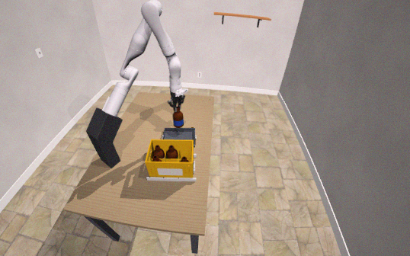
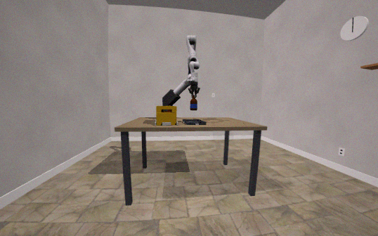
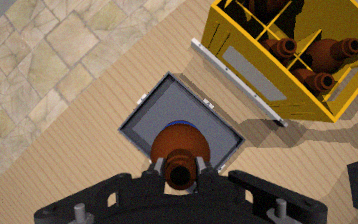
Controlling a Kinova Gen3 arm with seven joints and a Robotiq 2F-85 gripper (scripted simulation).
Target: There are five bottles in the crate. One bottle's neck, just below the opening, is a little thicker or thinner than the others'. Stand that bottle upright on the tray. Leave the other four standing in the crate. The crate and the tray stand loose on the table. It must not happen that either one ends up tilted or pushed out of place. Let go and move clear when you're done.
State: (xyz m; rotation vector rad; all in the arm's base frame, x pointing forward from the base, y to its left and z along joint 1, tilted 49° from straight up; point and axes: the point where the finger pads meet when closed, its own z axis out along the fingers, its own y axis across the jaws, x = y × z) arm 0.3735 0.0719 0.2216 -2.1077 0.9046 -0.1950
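Observation:
My gripper [image 1: 177, 104] is shut on the neck of a brown bottle with a blue label [image 1: 178, 118]. The bottle hangs upright in the air above the dark grey tray [image 1: 179, 135]. In the wrist view the bottle [image 3: 180, 150] sits between my fingers, with the tray [image 3: 180, 118] straight below it. In the side view the bottle [image 2: 193, 104] is well above the tray [image 2: 194, 122]. The yellow crate [image 1: 170, 160] stands just in front of the tray and holds several brown bottles [image 3: 310, 55], upright in their compartments.
The arm's dark base block [image 1: 104, 136] stands at the table's left edge. A white strip [image 3: 237, 82] lies along the crate's side facing the tray. The crate [image 2: 166, 115] is close beside the tray.

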